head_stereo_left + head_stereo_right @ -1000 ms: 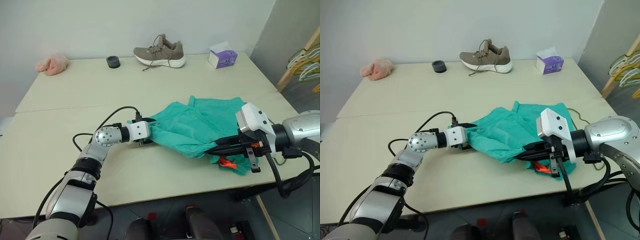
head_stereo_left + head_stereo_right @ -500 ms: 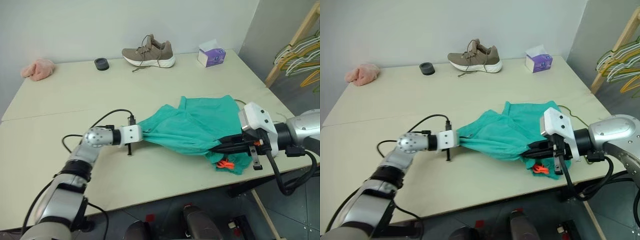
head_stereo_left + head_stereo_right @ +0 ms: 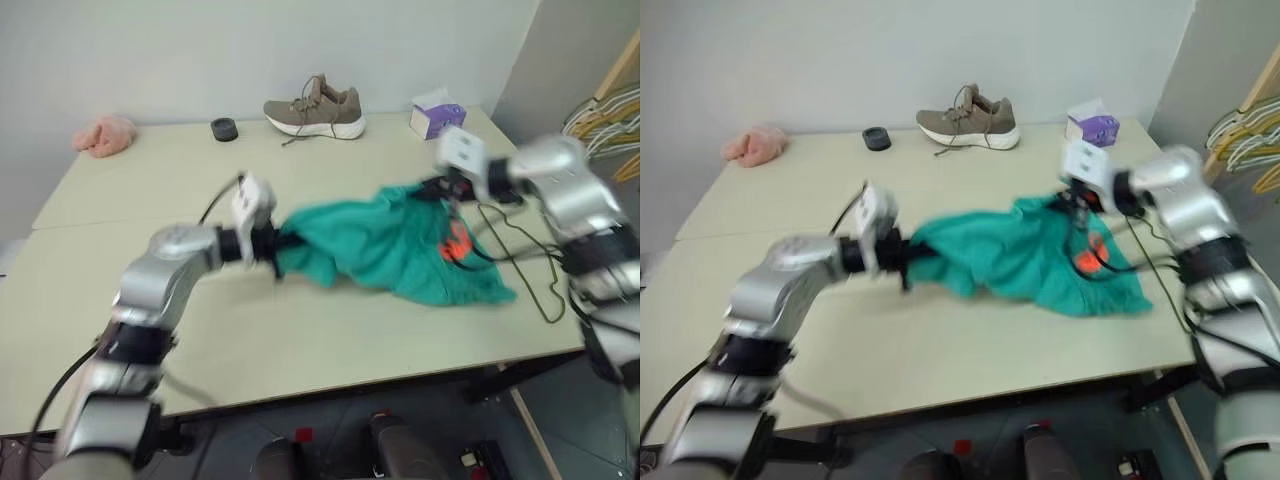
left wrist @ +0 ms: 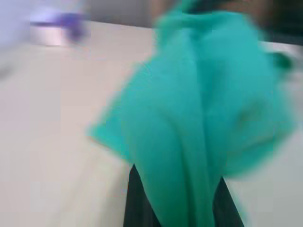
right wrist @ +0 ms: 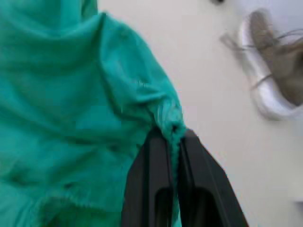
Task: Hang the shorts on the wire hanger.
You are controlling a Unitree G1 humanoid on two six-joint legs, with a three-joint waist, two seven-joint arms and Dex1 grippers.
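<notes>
While both tools pinch the shorts point(image 3: 390, 248), left tool point(image 3: 272, 245), right tool point(image 3: 442, 190), wire hanger point(image 3: 535, 262) beside

No readable text, label, brand, number or sign anywhere. Orange tag point(image 3: 456, 243) on shorts point(image 3: 385, 250): too blurred, no lettering made out. Purple box point(image 3: 436, 118) at far table edge: print illegible. Shoe point(image 3: 315, 105): no logo legible.
</notes>
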